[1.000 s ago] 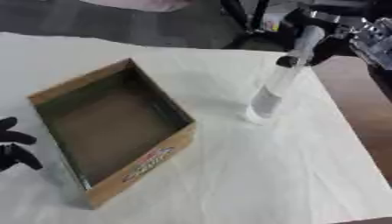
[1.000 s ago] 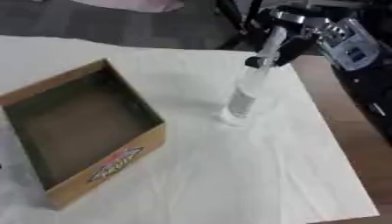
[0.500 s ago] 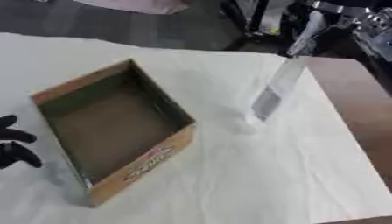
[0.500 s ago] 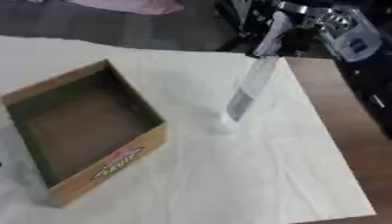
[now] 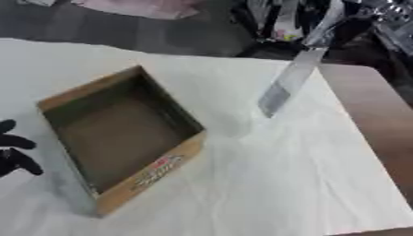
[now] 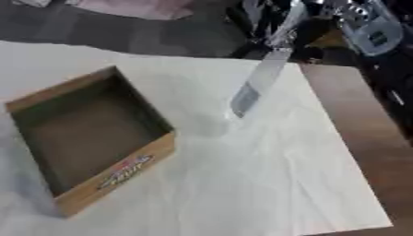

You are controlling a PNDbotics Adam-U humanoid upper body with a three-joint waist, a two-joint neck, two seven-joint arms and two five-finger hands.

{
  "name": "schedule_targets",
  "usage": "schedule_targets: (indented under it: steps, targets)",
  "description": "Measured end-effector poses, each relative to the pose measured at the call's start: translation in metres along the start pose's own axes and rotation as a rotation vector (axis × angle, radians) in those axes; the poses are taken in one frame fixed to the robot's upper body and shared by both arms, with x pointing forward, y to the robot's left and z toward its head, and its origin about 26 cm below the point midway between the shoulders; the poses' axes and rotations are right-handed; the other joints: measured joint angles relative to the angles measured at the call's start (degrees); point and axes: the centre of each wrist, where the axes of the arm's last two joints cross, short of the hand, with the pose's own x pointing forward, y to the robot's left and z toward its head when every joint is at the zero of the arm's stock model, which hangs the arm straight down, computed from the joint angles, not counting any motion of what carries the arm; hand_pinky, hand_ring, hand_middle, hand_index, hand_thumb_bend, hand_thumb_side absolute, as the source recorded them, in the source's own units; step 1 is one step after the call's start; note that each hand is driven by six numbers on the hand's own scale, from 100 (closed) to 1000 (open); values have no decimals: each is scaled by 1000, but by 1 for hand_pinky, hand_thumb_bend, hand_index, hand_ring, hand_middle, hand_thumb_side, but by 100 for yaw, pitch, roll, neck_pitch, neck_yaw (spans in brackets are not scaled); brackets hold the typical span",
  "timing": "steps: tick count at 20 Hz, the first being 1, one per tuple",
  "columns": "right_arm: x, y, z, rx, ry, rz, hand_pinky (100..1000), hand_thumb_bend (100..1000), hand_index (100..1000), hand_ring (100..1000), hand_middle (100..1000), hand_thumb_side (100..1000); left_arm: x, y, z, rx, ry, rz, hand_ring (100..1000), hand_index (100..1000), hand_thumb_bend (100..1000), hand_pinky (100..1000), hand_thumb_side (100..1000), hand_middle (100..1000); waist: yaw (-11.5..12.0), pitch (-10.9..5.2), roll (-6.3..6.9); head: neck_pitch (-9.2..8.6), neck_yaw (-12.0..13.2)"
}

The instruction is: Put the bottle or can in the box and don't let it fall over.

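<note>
A clear bottle [image 5: 290, 78] with a grey label hangs tilted just above the white cloth, its base near the cloth's middle right and its top leaning toward the far right. My right hand [image 6: 339, 11], blurred at the top right edge, is shut on the bottle's top. The open cardboard box [image 5: 153, 170] sits to the left of the bottle, apart from it, with nothing inside. My left hand [image 5: 12, 152] rests open at the left edge, beside the box.
The white cloth [image 5: 266, 184] covers the table. A bare brown strip of table [image 5: 363, 106] runs along the right side. Dark clutter and floor lie beyond the far edge.
The bottle has come up off the cloth and leans more, carried by my right hand. The box and my left hand have stayed put.
</note>
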Motion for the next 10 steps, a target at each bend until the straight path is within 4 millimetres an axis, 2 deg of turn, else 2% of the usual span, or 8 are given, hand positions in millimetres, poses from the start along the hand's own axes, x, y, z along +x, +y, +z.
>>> schedule_targets:
  steps: [10]
  targets:
    - [7,-6,-7,-4,-18,22,100,432,238,416,495,330,2,3,-1,-8,-5,3,508,890,141,516,755,617,179,-77,-66,4,-136]
